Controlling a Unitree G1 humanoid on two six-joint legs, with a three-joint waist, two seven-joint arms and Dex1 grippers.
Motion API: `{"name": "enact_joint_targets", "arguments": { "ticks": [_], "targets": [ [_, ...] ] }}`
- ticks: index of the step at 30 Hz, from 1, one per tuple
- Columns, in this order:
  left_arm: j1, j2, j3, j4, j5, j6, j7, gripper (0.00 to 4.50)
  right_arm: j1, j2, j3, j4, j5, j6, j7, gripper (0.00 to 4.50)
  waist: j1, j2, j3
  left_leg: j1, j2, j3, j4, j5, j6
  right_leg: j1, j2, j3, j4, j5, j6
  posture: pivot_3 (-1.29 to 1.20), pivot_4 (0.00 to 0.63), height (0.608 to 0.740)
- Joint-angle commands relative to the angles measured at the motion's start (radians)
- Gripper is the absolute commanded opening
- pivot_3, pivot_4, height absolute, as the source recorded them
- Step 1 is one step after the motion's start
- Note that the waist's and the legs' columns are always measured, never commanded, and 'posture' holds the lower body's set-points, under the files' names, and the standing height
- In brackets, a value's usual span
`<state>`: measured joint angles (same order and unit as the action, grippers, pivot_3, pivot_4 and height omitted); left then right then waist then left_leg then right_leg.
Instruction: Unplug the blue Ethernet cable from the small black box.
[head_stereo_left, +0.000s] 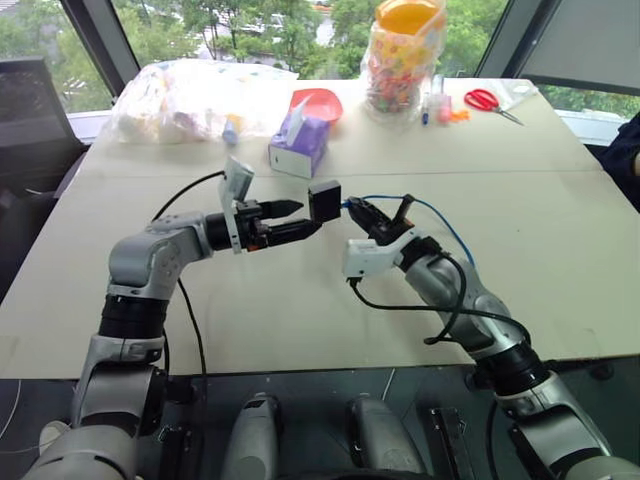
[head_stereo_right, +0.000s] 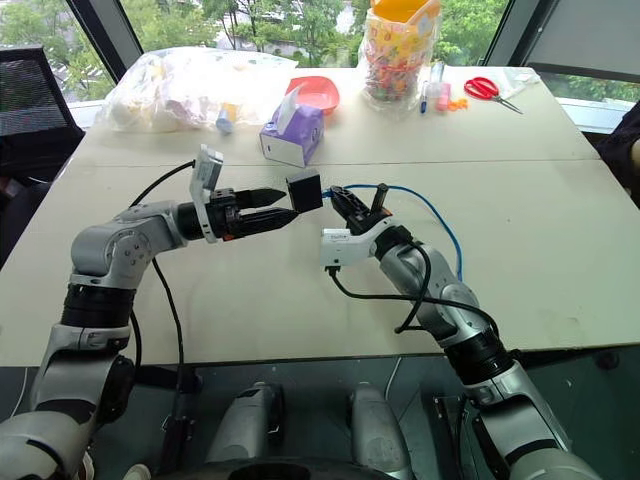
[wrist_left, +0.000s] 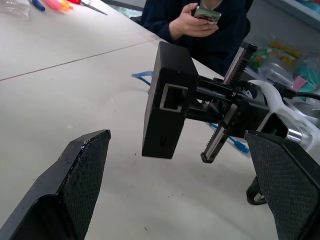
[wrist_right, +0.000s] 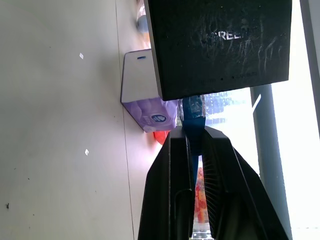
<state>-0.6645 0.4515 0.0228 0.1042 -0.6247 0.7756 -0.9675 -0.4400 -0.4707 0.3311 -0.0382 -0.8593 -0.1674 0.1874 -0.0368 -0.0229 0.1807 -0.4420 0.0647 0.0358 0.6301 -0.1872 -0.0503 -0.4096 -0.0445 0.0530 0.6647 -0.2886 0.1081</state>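
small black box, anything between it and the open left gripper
Nothing visible. The small matte black plastic box hangs off the table on the thin blue Ethernet cable, pinched in the shut right gripper. The left gripper is open, with only air between its fingers and the box.

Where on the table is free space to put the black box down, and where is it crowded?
The table is bare between its near edge and the purple tissue box, both sides of the arms. The far edge is crowded: plastic bag, red bowl, candy jar, scissors.
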Motion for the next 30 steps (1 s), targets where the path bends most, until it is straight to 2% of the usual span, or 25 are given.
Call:
{"name": "enact_joint_targets", "arguments": {
  "ticks": [1,3,6,10,13,14,17,21,22,23,25,28,30],
  "targets": [
    [-0.023,-0.017,0.014,0.0,0.015,-0.045,0.023,4.5,0.006,-0.006,0.0,-0.069,0.011,-0.025,0.005,0.02,0.0,0.0,0.0,0.0,0.0,0.0,0.0,0.0,0.0,0.0,0.0,0.0,0.0,0.0,0.0,0.0,0.15,0.735],
    [-0.024,-0.028,0.012,0.008,0.022,-0.058,0.032,4.5,0.016,-0.007,0.001,-0.078,0.017,-0.029,0.015,0.02,0.0,0.0,0.0,0.0,0.0,0.0,0.0,0.0,0.0,0.0,0.0,0.0,0.0,0.0,0.0,0.0,0.15,0.735],
    [-0.021,-0.033,0.012,0.011,0.029,-0.07,0.037,3.71,0.022,-0.007,-0.005,-0.088,0.023,-0.024,0.028,0.0,0.001,0.0,0.0,0.0,0.0,0.0,0.0,0.0,0.0,0.0,0.0,0.0,0.0,0.0,0.0,0.0,0.15,0.735],
    [-0.009,-0.024,-0.003,0.01,0.048,-0.085,0.031,1.93,0.022,-0.007,-0.011,-0.095,0.03,-0.019,0.045,0.0,0.001,0.0,0.0,0.0,0.0,0.0,0.0,0.0,0.0,0.0,0.0,0.0,0.0,0.0,0.0,0.0,0.15,0.735],
    [-0.005,-0.022,-0.003,0.007,0.044,-0.077,0.026,0.71,0.018,-0.011,-0.017,-0.097,0.037,-0.018,0.054,0.0,0.001,0.0,0.0,0.0,0.0,0.0,0.0,0.0,0.0,0.0,0.0,0.0,0.0,0.0,0.0,0.0,0.15,0.735],
    [-0.004,-0.02,-0.004,0.006,0.043,-0.074,0.023,0.46,0.016,-0.012,-0.019,-0.099,0.04,-0.018,0.056,0.0,0.001,0.0,0.0,0.0,0.0,0.0,0.0,0.0,0.0,0.0,0.0,0.0,0.0,0.0,0.0,0.0,0.15,0.735],
    [0.011,0.012,-0.016,-0.026,0.017,-0.032,-0.031,0.46,0.008,0.003,-0.035,-0.122,0.102,0.004,0.105,0.0,0.0,0.0,0.0,0.0,0.0,0.0,0.0,0.0,0.0,0.0,0.0,0.0,0.0,0.0,0.0,0.0,0.15,0.735],
    [0.021,0.055,-0.027,-0.032,0.026,-0.021,-0.062,0.46,-0.026,0.008,-0.045,-0.148,0.252,0.074,0.29,0.0,-0.005,0.0,0.0,0.0,0.0,-0.001,-0.001,0.0,0.0,0.0,0.0,0.0,0.0,0.0,0.0,0.0,0.15,0.735],
    [0.018,0.067,-0.028,-0.021,0.038,-0.028,-0.064,0.46,-0.039,0.011,-0.056,-0.158,0.32,0.123,0.362,0.66,-0.005,0.0,0.0,0.0,0.0,-0.001,0.0,0.0,0.0,0.001,0.0,-0.001,0.0,0.0,0.0,0.0,0.15,0.735],
    [0.017,0.082,-0.029,-0.01,0.05,-0.041,-0.076,0.46,-0.057,0.005,-0.064,-0.167,0.393,0.172,0.447,0.84,-0.004,0.0,0.0,0.0,0.0,-0.001,0.0,0.0,0.0,0.001,0.0,-0.001,0.0,0.0,0.0,0.0,0.15,0.735],
    [0.014,0.119,-0.032,0.0,0.056,-0.047,-0.111,0.46,-0.1,-0.014,-0.084,-0.187,0.533,0.273,0.6,1.67,-0.004,0.0,0.0,0.0,0.0,-0.001,0.0,0.0,0.0,0.001,0.0,-0.001,0.0,0.0,0.0,0.0,0.15,0.735],
    [0.018,0.165,-0.04,-0.009,0.044,-0.054,-0.184,0.46,-0.159,-0.034,-0.117,-0.212,0.692,0.433,0.751,3.14,-0.004,0.0,0.0,0.0,0.0,-0.001,0.0,0.0,0.0,0.001,0.0,-0.001,0.0,0.0,0.0,0.0,0.15,0.735],
    [0.026,0.209,-0.038,-0.031,0.023,-0.038,-0.242,0.46,-0.231,-0.062,-0.151,-0.221,0.836,0.602,0.874,4.21,-0.002,0.0,0.0,0.0,0.001,-0.001,0.0,0.0,0.0,0.001,0.0,-0.002,0.0,0.0,0.0,0.0,0.15,0.735]
  ]
}}
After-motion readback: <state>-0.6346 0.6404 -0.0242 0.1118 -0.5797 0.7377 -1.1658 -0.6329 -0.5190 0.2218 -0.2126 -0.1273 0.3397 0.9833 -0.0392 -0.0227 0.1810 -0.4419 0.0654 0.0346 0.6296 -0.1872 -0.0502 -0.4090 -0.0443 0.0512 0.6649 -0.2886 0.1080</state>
